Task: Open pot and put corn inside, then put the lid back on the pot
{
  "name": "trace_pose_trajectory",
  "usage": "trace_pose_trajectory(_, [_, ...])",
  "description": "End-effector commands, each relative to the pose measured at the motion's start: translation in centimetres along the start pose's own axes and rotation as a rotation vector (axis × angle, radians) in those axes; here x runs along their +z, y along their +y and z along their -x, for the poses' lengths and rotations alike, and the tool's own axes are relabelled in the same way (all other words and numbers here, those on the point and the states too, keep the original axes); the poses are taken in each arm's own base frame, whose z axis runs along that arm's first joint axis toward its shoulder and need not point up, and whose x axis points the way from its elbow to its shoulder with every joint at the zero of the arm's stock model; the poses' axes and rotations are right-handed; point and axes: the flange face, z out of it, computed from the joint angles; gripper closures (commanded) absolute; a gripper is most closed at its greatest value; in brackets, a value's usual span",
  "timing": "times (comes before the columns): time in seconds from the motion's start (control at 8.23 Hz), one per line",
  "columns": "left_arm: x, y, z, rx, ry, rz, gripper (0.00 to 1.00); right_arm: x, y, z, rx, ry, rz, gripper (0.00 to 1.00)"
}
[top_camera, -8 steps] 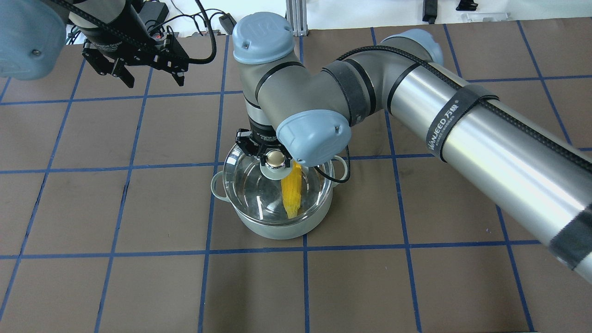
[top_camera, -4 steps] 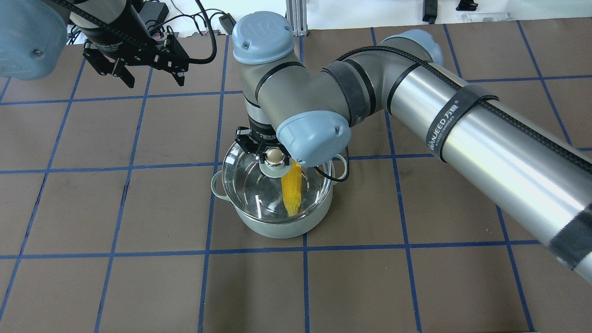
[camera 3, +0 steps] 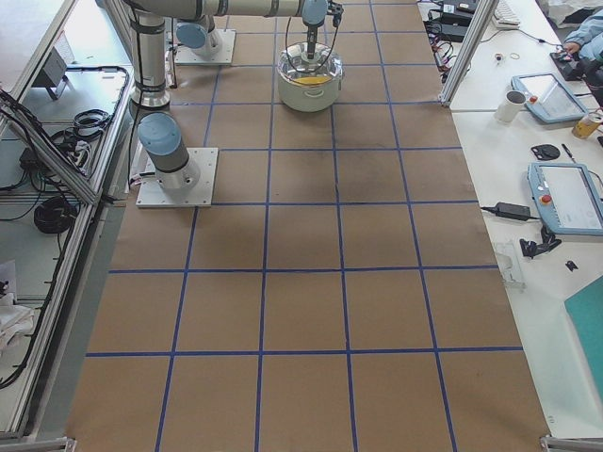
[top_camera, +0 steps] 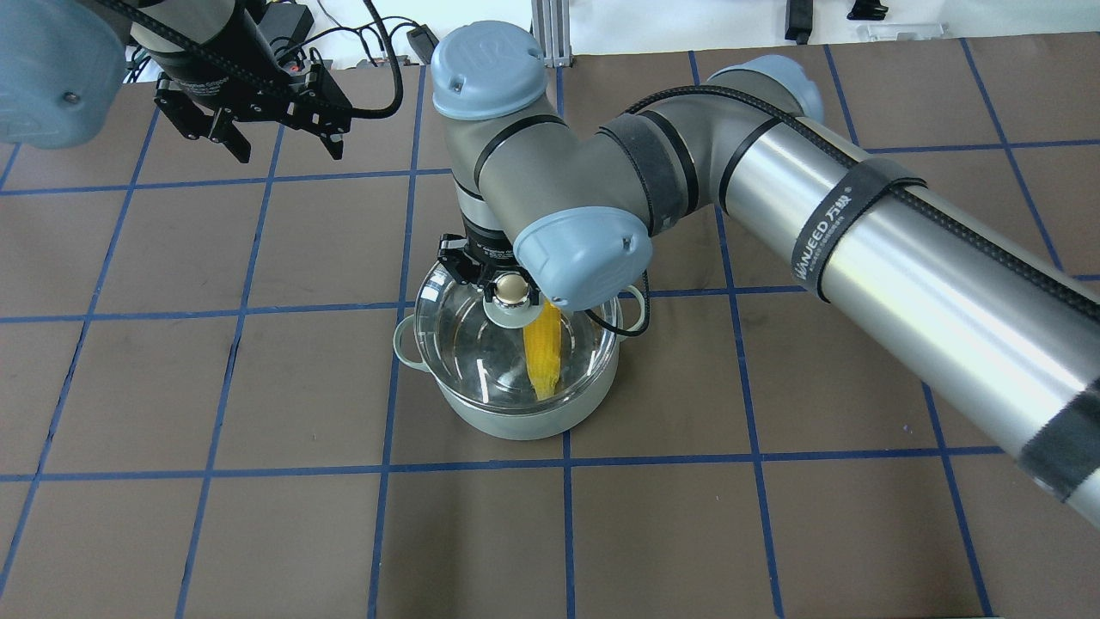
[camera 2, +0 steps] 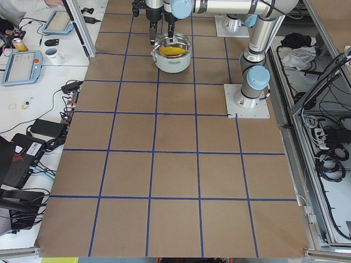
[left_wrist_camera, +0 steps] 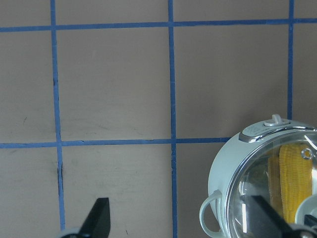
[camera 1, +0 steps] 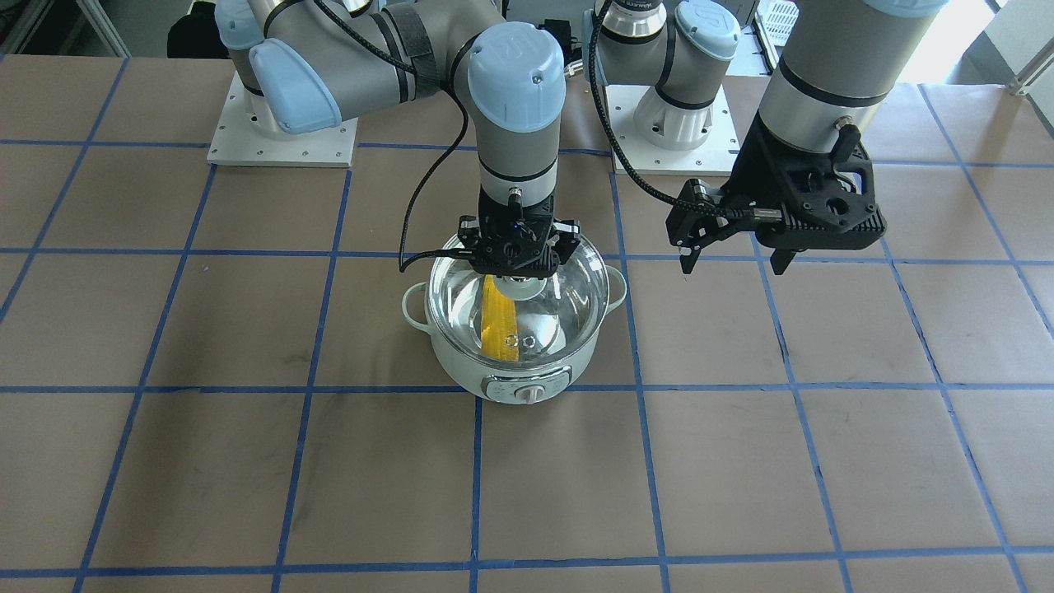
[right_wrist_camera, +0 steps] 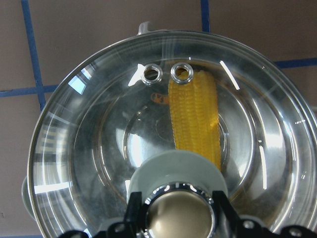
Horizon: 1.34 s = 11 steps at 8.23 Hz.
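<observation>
The pale mint-green pot (top_camera: pixel 507 419) stands near the table's middle, its dial panel (camera 1: pixel 525 389) facing the operators' side. The yellow corn (top_camera: pixel 544 361) lies inside it and shows through the glass in the right wrist view (right_wrist_camera: pixel 195 119). The clear glass lid (top_camera: pixel 451 335) covers the pot's mouth. I cannot tell whether it rests fully on the rim. My right gripper (top_camera: pixel 509 291) is shut on the lid's knob (right_wrist_camera: pixel 181 213) from above. My left gripper (top_camera: pixel 288 153) is open and empty, hovering well to the pot's far left. The pot's edge shows in the left wrist view (left_wrist_camera: pixel 225 168).
Blue tape lines grid the brown table (top_camera: pixel 258 533). A power strip and cables (top_camera: pixel 292 26) lie beyond the far left edge. The two arm bases (camera 1: pixel 280 132) stand at the robot's side. A side bench with tablets (camera 2: pixel 22 66) and a mug (camera 2: pixel 55 55) runs along the operators' side.
The lid and its knob have shifted very slightly toward the far side with my right gripper. The left arm has not moved.
</observation>
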Motion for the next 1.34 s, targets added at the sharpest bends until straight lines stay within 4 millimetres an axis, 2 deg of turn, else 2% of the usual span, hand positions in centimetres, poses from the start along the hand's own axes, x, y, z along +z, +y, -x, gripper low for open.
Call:
trace_pose_trajectory(0.0, [0.0, 0.0, 0.0, 0.0, 0.0, 0.001, 0.0, 0.0, 0.0, 0.0, 0.0, 0.003, -0.003, 0.27])
trace_pose_trajectory(0.24, [0.0, 0.0, 0.0, 0.0, 0.0, 0.0, 0.0, 0.0, 0.0, 0.0, 0.002, 0.003, -0.003, 0.2])
trace_pose_trajectory(0.49, [0.1, -0.1, 0.0, 0.0, 0.0, 0.001, 0.0, -1.3, -1.0, -0.5, -0.006, -0.03, -0.057, 0.03])
trace_pose_trajectory(0.61, [0.1, -0.1, 0.0, 0.0, 0.0, 0.001, 0.0, -3.3, -3.1, -3.1, -0.048, -0.037, -0.08, 0.0])
trace_pose_trajectory(0.73, [0.1, -0.1, 0.0, 0.0, 0.0, 0.001, 0.0, -6.5, -4.2, -7.1, -0.074, -0.038, -0.092, 0.0])
trace_pose_trajectory(0.85, [0.1, -0.1, 0.0, 0.0, 0.0, 0.001, 0.0, -9.1, -4.5, -11.0, -0.069, -0.023, -0.072, 0.0])
trace_pose_trajectory(0.97, [0.1, -0.1, 0.0, 0.0, 0.0, 0.0, 0.0, -12.5, -3.9, -14.3, -0.067, -0.018, -0.099, 0.0])
trace_pose_trajectory(1.09, [0.2, -0.1, 0.0, -0.001, 0.0, 0.001, 0.0, -14.5, -3.7, -17.3, -0.098, 0.037, -0.125, 0.0])
trace_pose_trajectory(1.21, [0.2, -0.1, 0.0, 0.0, 0.002, 0.001, 0.0, -16.1, -3.2, -19.4, -0.103, 0.062, -0.129, 0.0])
